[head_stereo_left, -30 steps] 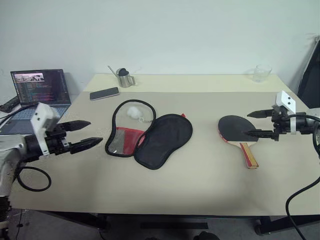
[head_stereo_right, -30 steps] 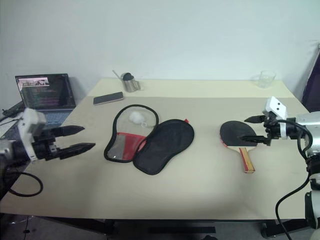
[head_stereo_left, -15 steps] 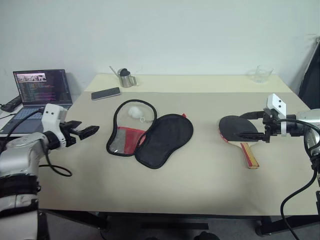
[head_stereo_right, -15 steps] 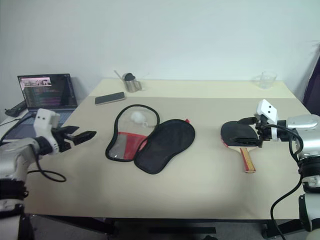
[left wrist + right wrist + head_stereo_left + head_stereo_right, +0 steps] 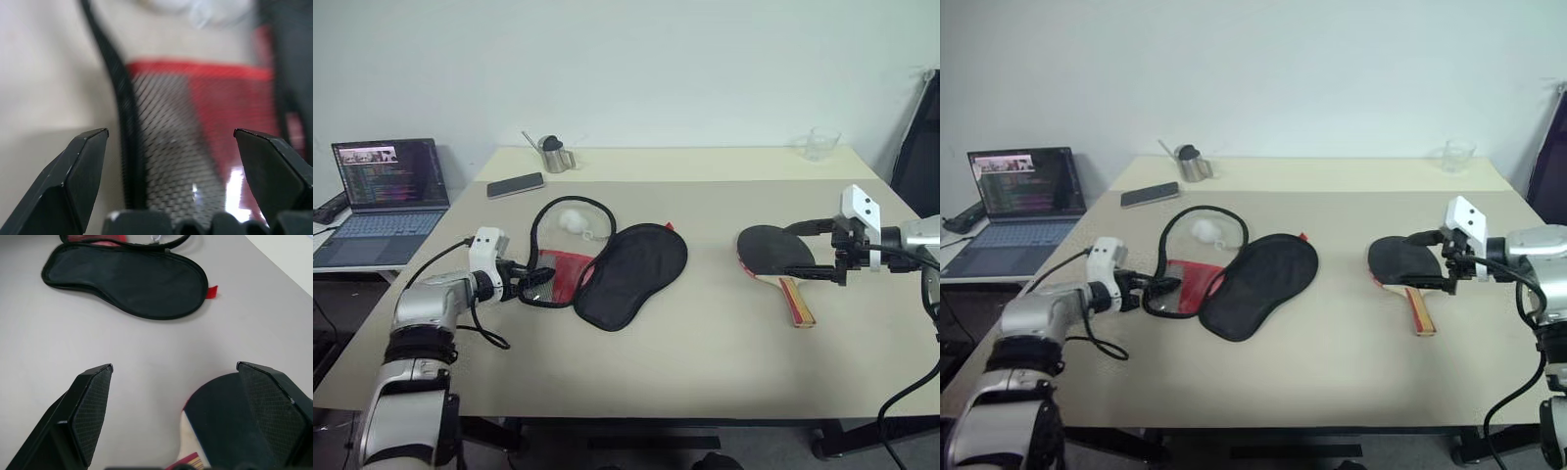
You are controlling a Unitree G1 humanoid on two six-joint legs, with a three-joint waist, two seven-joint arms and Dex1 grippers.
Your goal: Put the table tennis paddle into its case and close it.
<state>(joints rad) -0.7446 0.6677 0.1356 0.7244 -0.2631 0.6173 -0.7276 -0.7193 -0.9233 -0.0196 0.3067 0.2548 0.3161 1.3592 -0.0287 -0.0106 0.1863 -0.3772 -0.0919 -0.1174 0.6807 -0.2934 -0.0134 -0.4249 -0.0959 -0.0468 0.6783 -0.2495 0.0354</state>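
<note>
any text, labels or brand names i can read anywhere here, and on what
None can be read.
laptop screen: lines of text and a picture strip, too small to read.
phone: screen dark, no text.
case: no readable logo from here.
table tennis paddle: no legible marking on blade or handle.

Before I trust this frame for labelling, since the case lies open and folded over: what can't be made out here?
- Inside of the case: its black flap folds over the red mesh half, head views.
- Paddle blade edge: the right gripper stands in front of it, head views; cut off by the edge in the right wrist view.
- White ball charm: blurred in the left wrist view, beyond the left gripper.
</note>
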